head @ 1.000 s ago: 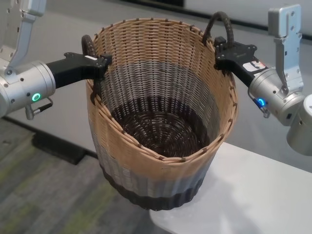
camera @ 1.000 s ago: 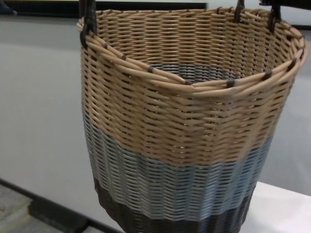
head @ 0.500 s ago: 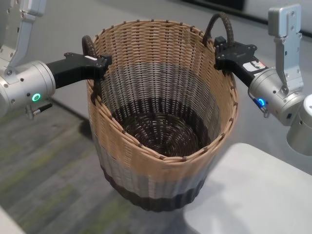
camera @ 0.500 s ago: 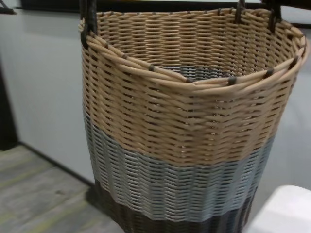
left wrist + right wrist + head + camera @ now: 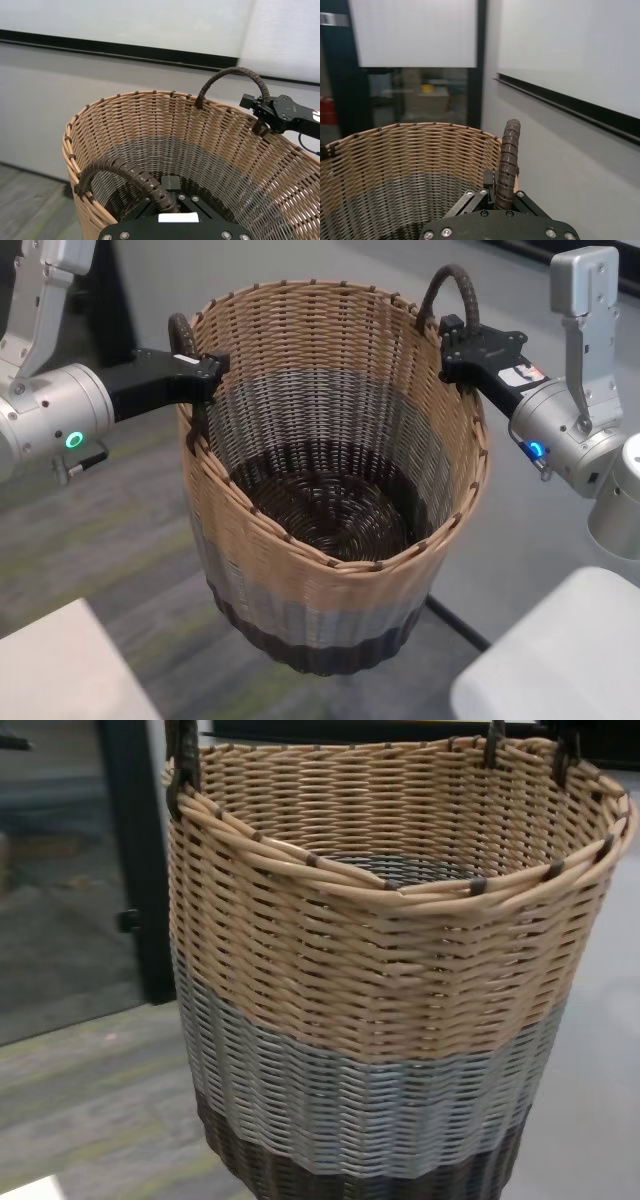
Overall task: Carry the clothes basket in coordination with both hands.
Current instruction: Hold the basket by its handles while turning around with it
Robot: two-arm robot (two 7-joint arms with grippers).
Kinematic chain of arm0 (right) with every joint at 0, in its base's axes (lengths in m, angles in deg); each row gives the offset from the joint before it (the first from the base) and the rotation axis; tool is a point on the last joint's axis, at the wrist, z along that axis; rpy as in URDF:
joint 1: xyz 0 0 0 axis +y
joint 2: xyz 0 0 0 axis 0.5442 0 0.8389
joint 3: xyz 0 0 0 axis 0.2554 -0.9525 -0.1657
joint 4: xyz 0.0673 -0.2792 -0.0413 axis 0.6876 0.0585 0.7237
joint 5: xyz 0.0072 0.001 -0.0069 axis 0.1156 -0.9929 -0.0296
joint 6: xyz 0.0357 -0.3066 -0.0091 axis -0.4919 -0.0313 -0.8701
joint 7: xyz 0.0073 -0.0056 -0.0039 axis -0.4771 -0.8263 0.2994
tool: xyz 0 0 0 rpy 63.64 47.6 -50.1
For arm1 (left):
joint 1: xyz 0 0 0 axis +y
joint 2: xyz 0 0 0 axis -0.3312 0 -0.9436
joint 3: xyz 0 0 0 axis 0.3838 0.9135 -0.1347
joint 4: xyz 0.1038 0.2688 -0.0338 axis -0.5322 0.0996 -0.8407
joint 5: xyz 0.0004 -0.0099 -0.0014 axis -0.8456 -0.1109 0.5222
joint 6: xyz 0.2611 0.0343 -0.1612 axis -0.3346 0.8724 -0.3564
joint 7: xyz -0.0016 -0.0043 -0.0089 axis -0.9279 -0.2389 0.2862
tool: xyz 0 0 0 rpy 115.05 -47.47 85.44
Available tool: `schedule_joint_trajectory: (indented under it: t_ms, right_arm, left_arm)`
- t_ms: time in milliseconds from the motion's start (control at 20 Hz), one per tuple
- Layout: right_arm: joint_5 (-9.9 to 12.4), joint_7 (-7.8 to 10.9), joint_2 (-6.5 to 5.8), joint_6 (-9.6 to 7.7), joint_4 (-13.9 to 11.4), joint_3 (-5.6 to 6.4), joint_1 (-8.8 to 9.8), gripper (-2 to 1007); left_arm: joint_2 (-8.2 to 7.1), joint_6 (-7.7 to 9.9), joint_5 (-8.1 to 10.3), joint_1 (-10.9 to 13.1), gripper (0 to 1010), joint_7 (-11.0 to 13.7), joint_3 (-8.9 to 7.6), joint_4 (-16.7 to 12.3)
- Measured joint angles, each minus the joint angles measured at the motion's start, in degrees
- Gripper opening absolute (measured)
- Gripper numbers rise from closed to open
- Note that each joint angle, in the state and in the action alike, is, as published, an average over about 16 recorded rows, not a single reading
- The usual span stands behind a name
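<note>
The clothes basket hangs upright in mid-air above the carpeted floor, the left gripper clamped on one dark loop handle and the right gripper on the other handle.

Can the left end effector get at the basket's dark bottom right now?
Probably not. The left end effector is shut on the clothes basket's left handle and the right end effector on the other, so letting go would drop one side.

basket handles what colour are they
Dark brown, wrapped in a ribbed spiral. The handles show best in the left wrist view, above the basket's tan rim.
</note>
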Motion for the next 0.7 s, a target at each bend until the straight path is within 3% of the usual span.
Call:
schedule_joint_trajectory:
  t_ms: [700]
  right_arm:
    - [0.0, 0.0, 0.0, 0.0, 0.0, 0.0, 0.0, 25]
  left_arm:
    - [0.0, 0.0, 0.0, 0.0, 0, 0.0, 0.0, 0.0]
